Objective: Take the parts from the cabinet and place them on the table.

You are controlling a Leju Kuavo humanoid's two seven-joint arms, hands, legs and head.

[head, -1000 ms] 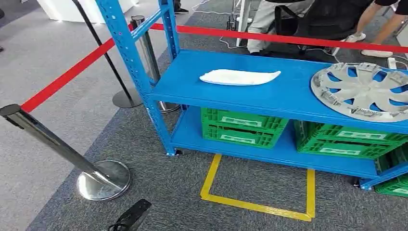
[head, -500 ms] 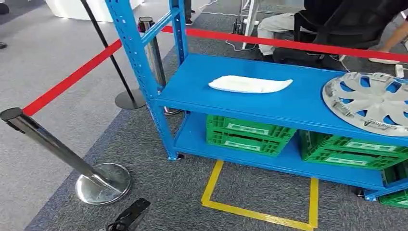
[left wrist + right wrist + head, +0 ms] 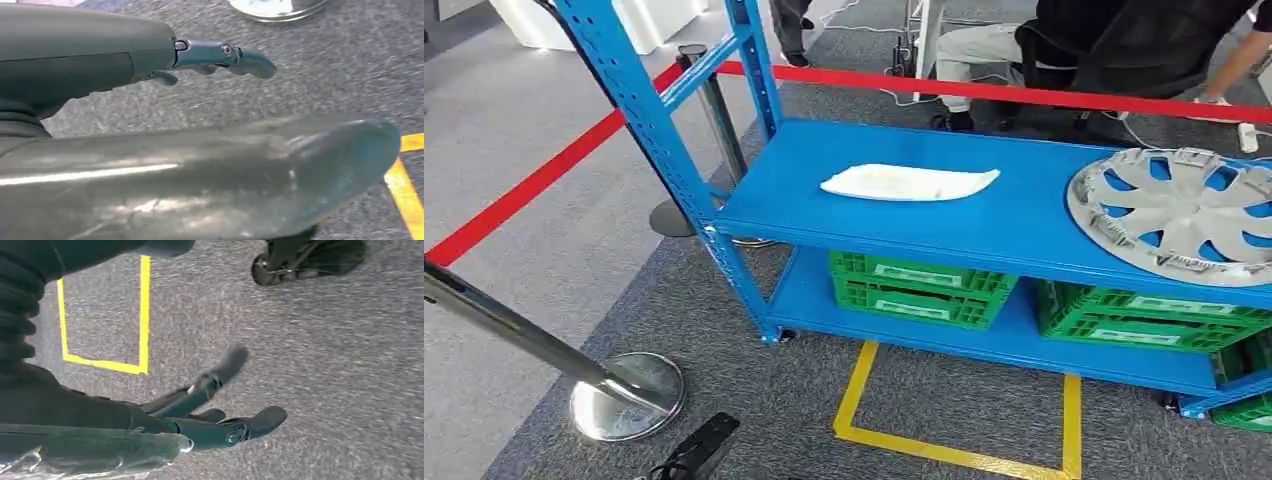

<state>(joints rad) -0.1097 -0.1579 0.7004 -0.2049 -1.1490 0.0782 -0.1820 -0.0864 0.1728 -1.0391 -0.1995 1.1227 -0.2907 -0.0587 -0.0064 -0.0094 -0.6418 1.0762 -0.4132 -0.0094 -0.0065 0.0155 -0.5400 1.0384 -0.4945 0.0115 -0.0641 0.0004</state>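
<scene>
On blue cabinet [image 3: 894, 215]: white part [image 3: 910, 182], hubcap [image 3: 1176, 208]

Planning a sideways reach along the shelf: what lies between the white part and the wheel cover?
Bare blue shelf top, in the head view: nothing lies between the white part and the wheel cover.

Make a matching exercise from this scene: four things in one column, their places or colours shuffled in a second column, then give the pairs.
Things:
1. white part
2. silver wheel cover
3. green crates
4. yellow tape outline

Places or colours:
A. on the grey carpet in front of the rack
B. on the rack's lower shelf
C. at the right end of the upper blue shelf
D. near the middle of the upper blue shelf, lying flat

Pairs: 1-D, 2-C, 3-B, 4-A
</scene>
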